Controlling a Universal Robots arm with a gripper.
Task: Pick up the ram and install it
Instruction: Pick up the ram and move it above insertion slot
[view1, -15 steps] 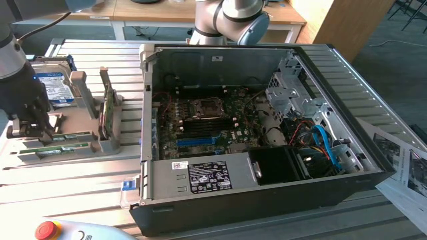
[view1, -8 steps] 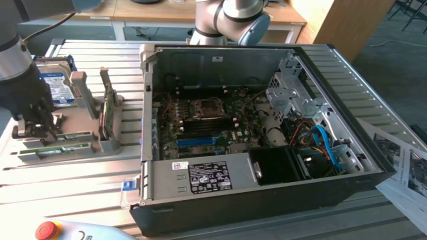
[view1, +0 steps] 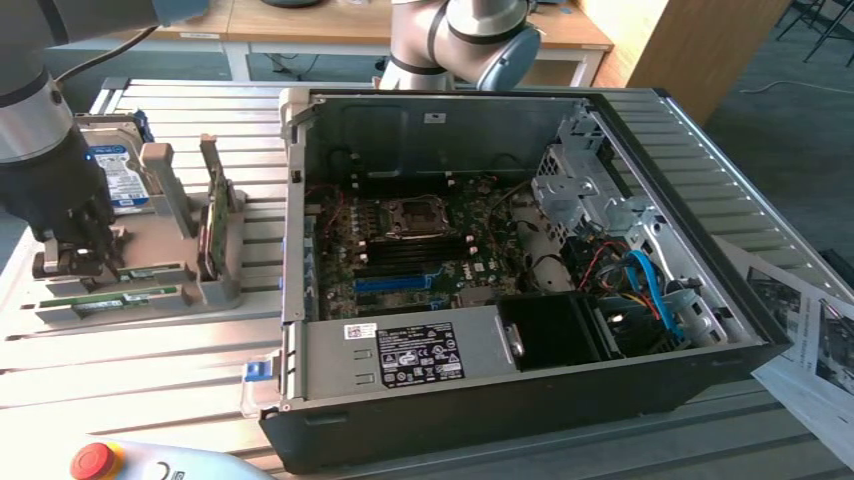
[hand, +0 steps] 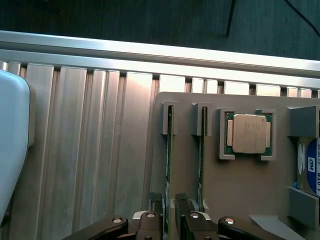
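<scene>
- The gripper (hand: 168, 209) is hanging over one end of the grey holder (hand: 240, 195), which is sitting on the ribbed metal worktop (hand: 100, 150) beside the open computer case (view1: 467, 435).
- The ram (hand: 169, 160) is standing on edge in a narrow slot of the holder, probably so that its thin sides are offered to a pinch from above.
- The fingers (hand: 154, 219) are standing partly open, one on each side of the ram; a narrow gap seems to be showing on both sides, so they are judged to be holding nothing yet.
- A second stick (hand: 201, 155) is resting in the neighbouring slot of the holder, just beside the ram.
- A processor chip (hand: 248, 133) is lying flat in a corner-framed pocket of the holder, beyond the second stick.
- A hard drive (hand: 311, 170) with a blue label is sitting at the holder's far side; its lettering is partly readable.
- A white and black label (view1: 414, 355) is showing on the power supply inside the case; its print is too small to read.
</scene>
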